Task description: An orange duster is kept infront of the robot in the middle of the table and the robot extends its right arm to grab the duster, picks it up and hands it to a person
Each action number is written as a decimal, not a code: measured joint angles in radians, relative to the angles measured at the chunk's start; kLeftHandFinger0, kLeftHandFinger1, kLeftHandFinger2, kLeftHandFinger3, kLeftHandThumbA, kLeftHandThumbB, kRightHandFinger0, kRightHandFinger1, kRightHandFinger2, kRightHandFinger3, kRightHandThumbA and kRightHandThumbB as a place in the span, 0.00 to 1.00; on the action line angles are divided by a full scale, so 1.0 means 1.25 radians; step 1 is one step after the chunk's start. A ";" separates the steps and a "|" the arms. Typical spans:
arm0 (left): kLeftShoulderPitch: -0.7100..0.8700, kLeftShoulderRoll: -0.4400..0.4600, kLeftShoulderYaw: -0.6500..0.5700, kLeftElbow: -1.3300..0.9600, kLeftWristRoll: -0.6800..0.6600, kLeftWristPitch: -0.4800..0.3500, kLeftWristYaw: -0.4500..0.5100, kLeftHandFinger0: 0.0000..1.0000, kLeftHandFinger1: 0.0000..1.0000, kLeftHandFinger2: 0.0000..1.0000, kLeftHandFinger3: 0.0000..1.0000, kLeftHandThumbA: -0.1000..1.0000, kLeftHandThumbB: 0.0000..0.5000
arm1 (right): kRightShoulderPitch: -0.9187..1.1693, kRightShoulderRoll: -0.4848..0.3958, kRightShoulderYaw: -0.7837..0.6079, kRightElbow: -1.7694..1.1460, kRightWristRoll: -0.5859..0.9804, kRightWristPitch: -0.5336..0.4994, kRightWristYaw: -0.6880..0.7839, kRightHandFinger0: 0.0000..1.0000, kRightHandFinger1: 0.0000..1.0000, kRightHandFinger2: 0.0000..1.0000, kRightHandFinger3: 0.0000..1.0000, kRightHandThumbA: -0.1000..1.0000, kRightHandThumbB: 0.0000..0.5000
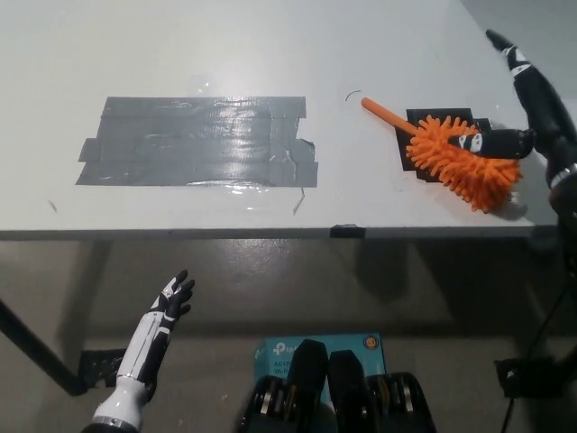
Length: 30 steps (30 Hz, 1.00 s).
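Observation:
The orange duster lies on the white table at the right, its bristly head over a black tape patch and its thin handle pointing up-left. My black right hand is over the table's right end, open. One finger lies across the top of the duster's head, and the others point away, above and to the right of it. My white left hand rests below the table's front edge at the lower left, open with fingers apart.
A large patch of grey tape covers the table's left middle. The table's front edge runs across the picture with a small black mark on it. Dark floor lies below the edge.

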 measured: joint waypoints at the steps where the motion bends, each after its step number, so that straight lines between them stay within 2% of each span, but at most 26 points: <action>1: 0.000 0.000 0.000 0.000 0.000 0.000 0.000 1.00 1.00 1.00 1.00 1.00 0.38 | -0.008 0.000 0.007 0.032 -0.003 0.003 0.000 1.00 1.00 1.00 1.00 1.00 0.63; 4: 0.000 0.000 0.000 0.000 0.000 0.000 0.000 1.00 1.00 1.00 1.00 1.00 0.37 | -0.032 0.002 0.028 0.123 -0.008 0.007 0.000 1.00 1.00 1.00 1.00 1.00 0.68; 7: 0.000 0.000 0.000 0.000 0.001 0.000 0.000 1.00 1.00 1.00 1.00 1.00 0.41 | -0.051 0.007 0.036 0.190 -0.008 0.006 0.000 1.00 1.00 1.00 1.00 1.00 0.73; 9: 0.000 0.000 0.000 0.000 0.001 0.000 0.000 1.00 1.00 1.00 1.00 1.00 0.40 | -0.066 0.012 0.041 0.240 -0.008 0.006 0.000 1.00 1.00 1.00 1.00 1.00 0.72; 13: -0.001 0.000 0.000 0.000 0.001 0.000 0.000 1.00 1.00 1.00 1.00 1.00 0.38 | -0.081 0.016 0.045 0.282 -0.006 0.006 0.003 1.00 1.00 1.00 1.00 1.00 0.80; 16: -0.003 0.000 0.000 -0.001 0.000 0.000 -0.002 1.00 1.00 1.00 1.00 1.00 0.37 | -0.098 0.018 0.057 0.326 -0.003 0.006 0.010 1.00 1.00 1.00 1.00 1.00 0.80; 20: -0.003 0.000 0.000 -0.002 0.001 0.000 -0.005 1.00 1.00 1.00 1.00 1.00 0.37 | -0.108 0.019 0.066 0.353 0.001 0.006 0.022 1.00 1.00 1.00 1.00 1.00 0.72; 23: -0.003 0.000 0.000 -0.001 0.001 0.000 -0.005 1.00 1.00 1.00 1.00 1.00 0.36 | -0.121 0.019 0.072 0.381 0.003 0.006 0.028 1.00 1.00 1.00 1.00 1.00 0.71; 24: -0.003 0.000 0.000 -0.001 0.001 0.000 -0.005 1.00 1.00 1.00 1.00 1.00 0.35 | -0.123 0.019 0.073 0.385 0.003 0.006 0.029 1.00 1.00 1.00 1.00 0.93 0.65; 25: -0.003 0.000 0.000 -0.001 0.001 0.000 -0.005 1.00 1.00 1.00 1.00 1.00 0.35 | -0.133 0.018 0.079 0.402 0.002 0.006 0.031 1.00 1.00 1.00 1.00 0.89 0.63; 26: -0.003 0.000 0.000 -0.001 0.001 0.000 -0.005 1.00 1.00 1.00 1.00 1.00 0.36 | -0.137 0.018 0.081 0.411 0.002 0.006 0.032 0.93 0.96 1.00 1.00 0.70 0.49; 27: -0.003 0.000 0.000 -0.002 0.001 0.000 -0.006 1.00 1.00 1.00 1.00 1.00 0.36 | -0.145 0.018 0.084 0.427 0.002 0.006 0.033 0.61 0.60 0.64 0.86 0.47 0.31; 28: -0.004 0.000 0.000 -0.002 0.001 0.000 -0.006 1.00 1.00 1.00 1.00 1.00 0.37 | -0.151 0.018 0.086 0.440 0.002 0.006 0.035 0.56 0.62 0.66 0.65 0.17 0.40; 29: -0.005 0.000 0.000 -0.002 0.001 0.001 -0.006 1.00 1.00 1.00 1.00 1.00 0.37 | -0.157 0.017 0.091 0.454 0.002 0.003 0.037 0.66 0.76 0.73 0.57 0.03 0.46; 30: -0.006 0.000 0.000 -0.002 0.000 0.001 -0.006 1.00 1.00 1.00 1.00 1.00 0.37 | -0.158 0.017 0.094 0.459 0.001 0.001 0.037 0.71 0.79 0.72 0.50 0.00 0.50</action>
